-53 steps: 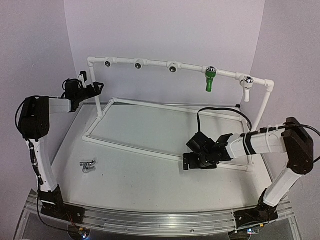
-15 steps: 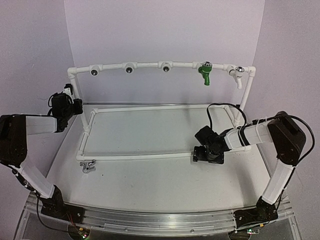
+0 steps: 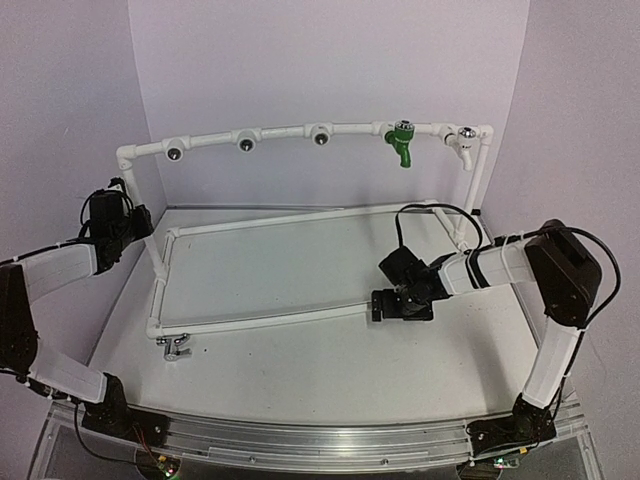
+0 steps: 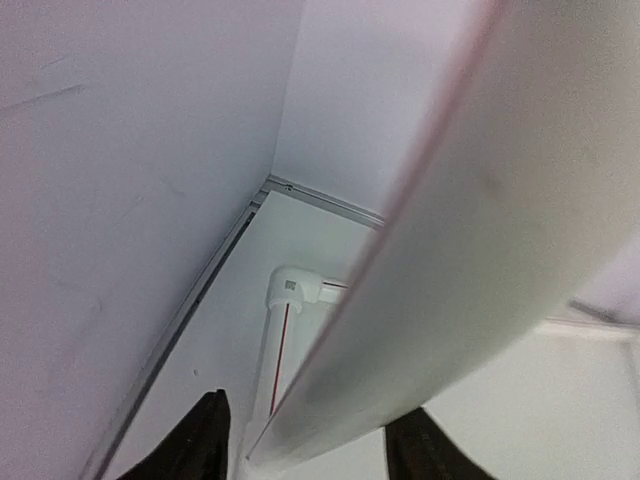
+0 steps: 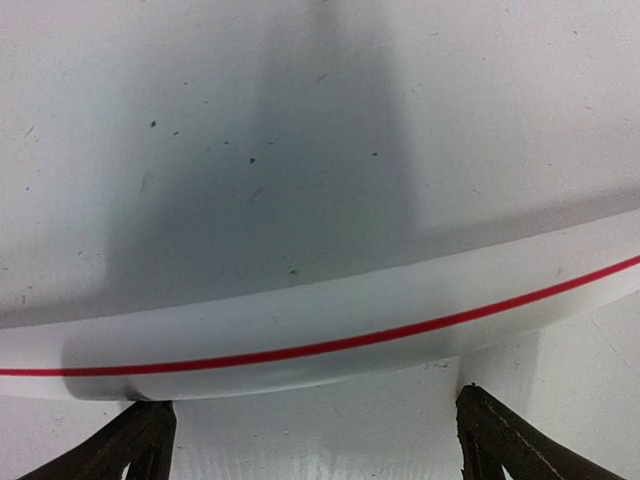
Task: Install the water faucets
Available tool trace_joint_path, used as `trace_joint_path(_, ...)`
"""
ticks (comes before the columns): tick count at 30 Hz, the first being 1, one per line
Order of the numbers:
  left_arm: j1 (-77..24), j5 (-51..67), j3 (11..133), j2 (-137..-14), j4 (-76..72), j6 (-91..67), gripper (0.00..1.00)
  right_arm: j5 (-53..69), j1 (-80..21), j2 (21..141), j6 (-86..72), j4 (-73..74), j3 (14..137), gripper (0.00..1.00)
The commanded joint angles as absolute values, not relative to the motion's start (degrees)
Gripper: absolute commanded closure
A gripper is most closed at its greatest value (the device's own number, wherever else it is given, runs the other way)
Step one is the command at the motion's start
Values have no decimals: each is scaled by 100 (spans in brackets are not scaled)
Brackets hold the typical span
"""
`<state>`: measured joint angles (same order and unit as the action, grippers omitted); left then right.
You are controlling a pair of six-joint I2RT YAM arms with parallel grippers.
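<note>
A shiny silver water faucet (image 3: pixel 176 346) lies on the table beside the near-left corner of the white pipe frame (image 3: pixel 280 133). A green faucet (image 3: pixel 402 141) and a white one (image 3: pixel 465 141) hang from the frame's top bar at the right. My left gripper (image 3: pixel 110 215) is at the frame's left upright (image 3: pixel 139 205). In the left wrist view its open gripper (image 4: pixel 315 445) straddles that blurred white pipe (image 4: pixel 450 230), with a gap at the left finger. My right gripper (image 3: pixel 400 305) stands open at the near base pipe (image 5: pixel 300 335), which crosses just ahead of its fingertips (image 5: pixel 490 435).
Three round chrome-rimmed sockets (image 3: pixel 246 144) sit open along the left and middle of the top bar. The frame's base rectangle (image 3: pixel 260 322) lies on the table. White walls close in behind and on the left. A base elbow (image 4: pixel 295 288) lies below the left gripper.
The whole pipe frame has swung and slid to the left, its left upright moving with my left gripper. The left jaws have widened round the upright. The right gripper shifted slightly left.
</note>
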<state>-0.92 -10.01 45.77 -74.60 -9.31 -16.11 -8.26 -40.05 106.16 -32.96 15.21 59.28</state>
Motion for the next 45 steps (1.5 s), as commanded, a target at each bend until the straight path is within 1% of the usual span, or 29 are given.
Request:
trace_joint_path(1, -18, -719, 5141, -6835, 383, -3000, 24, -582, -4113, 10124, -3182, 1106, 5910, 2)
trace_joint_path(5, -18, -78, 5116, -6644, 1691, -3554, 23, -519, -4129, 9880, -3197, 1055, 5785, 2)
trace_joint_path(9, -75, 183, 4755, -6325, 2712, -3992, 23, -350, -4147, 9875, -3288, 795, 5738, 2)
trace_joint_path(10, -191, 137, 4649, -6261, 2902, -4275, 21, -284, -4156, 9911, -3310, 751, 5765, 2)
trace_joint_path(12, -920, -564, 4430, -6139, 3280, -4855, 12, -125, -4174, 10018, -3345, 672, 5864, 2)
trace_joint_path(14, -1782, -1441, 4223, -6109, 3531, -5616, 10, -50, -4213, 10131, -3359, 610, 5986, 2)
trace_joint_path(16, -2411, -1987, 4079, -6318, 3800, -6369, 12, -41, -4251, 10241, -3366, 598, 6122, 2)
trace_joint_path(17, -2571, -2103, 4028, -6491, 3992, -6747, 13, 23, -4268, 10264, -3370, 598, 6175, 2)
trace_joint_path(22, -3300, -2085, 3858, -7271, 4543, -7574, 18, 148, -4323, 10236, -3371, 595, 6212, 2)
trace_joint_path(28, -3633, -1935, 3763, -7496, 4783, -7782, 19, 113, -4324, 10187, -3390, 598, 6087, 2)
trace_joint_path(31, -3630, -1777, 3544, -7511, 4686, -7941, 24, 149, -4328, 10175, -3419, 598, 6094, 2)
trace_joint_path(35, -3630, -1501, 3429, -7603, 3853, -7328, 26, 100, -4333, 10136, -3346, 600, 6141, 2)
trace_joint_path(36, -3628, -1398, 3408, -7694, 3673, -7217, 28, 87, -4333, 10124, -3326, 607, 6152, 2)
trace_joint_path(37, -3621, -1320, 3420, -7794, 3595, -7130, 32, 74, -4332, 10100, -3315, 616, 6161, 2)
trace_joint_path(40, -3621, -1156, 3565, -8092, 3530, -6902, 52, 56, -4332, 10005, -3294, 641, 6155, 2)
trace_joint_path(42, -3629, -1036, 3613, -8200, 3488, -6782, 60, 37, -4333, 9940, -3294, 650, 6125, 2)
trace_joint_path(43, -3631, -972, 3630, -8212, 3469, -6711, 66, 22, -4333, 9907, -3292, 650, 6108, 2)
trace_joint_path(45, -3638, -812, 3659, -8192, 3397, -6518, 75, 1, -4332, 9833, -3301, 650, 6065, 2)
